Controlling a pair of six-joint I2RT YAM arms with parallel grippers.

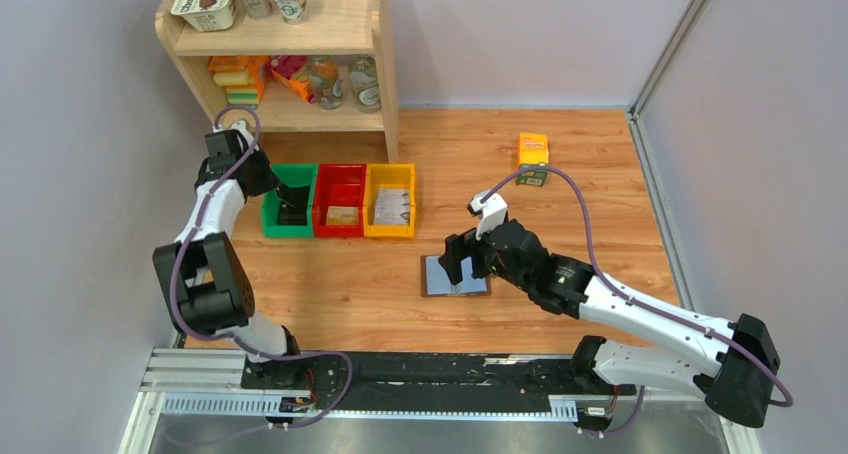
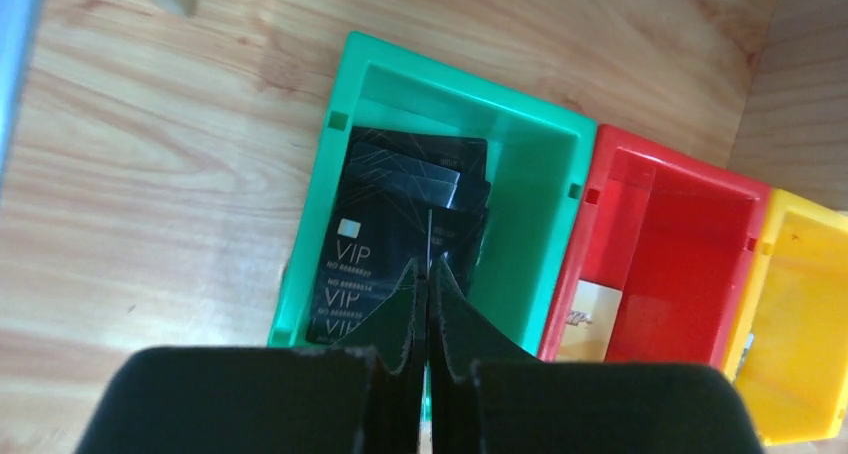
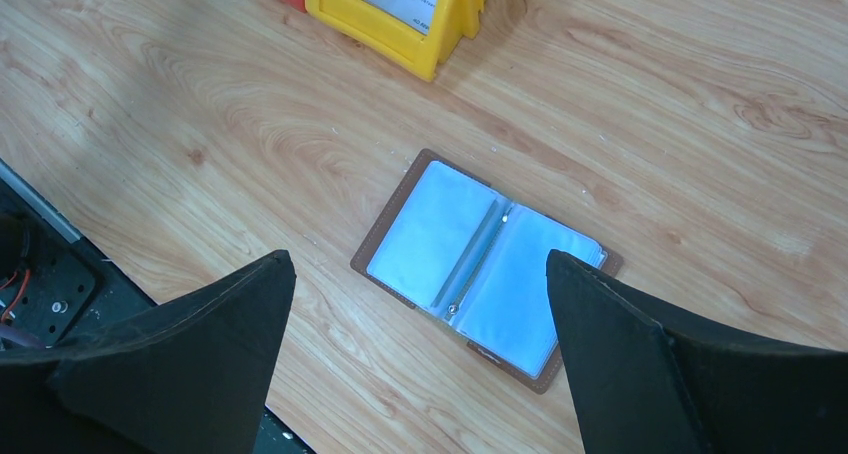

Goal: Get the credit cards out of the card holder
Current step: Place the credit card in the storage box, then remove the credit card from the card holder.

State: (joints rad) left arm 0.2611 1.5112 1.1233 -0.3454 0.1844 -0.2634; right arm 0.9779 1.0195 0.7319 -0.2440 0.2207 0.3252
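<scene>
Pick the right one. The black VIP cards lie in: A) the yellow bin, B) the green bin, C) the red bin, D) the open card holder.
B: the left wrist view shows the black VIP cards stacked inside the green bin, while the card holder lies open with bare sleeves.

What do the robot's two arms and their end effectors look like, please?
The left arm and right arm each have white links between bulky black joint housings. A purplish-grey cable loops along each arm. The left end effector and right end effector each carry two black, wedge-shaped fingers tapering to narrow tips. No markings are legible.
</scene>
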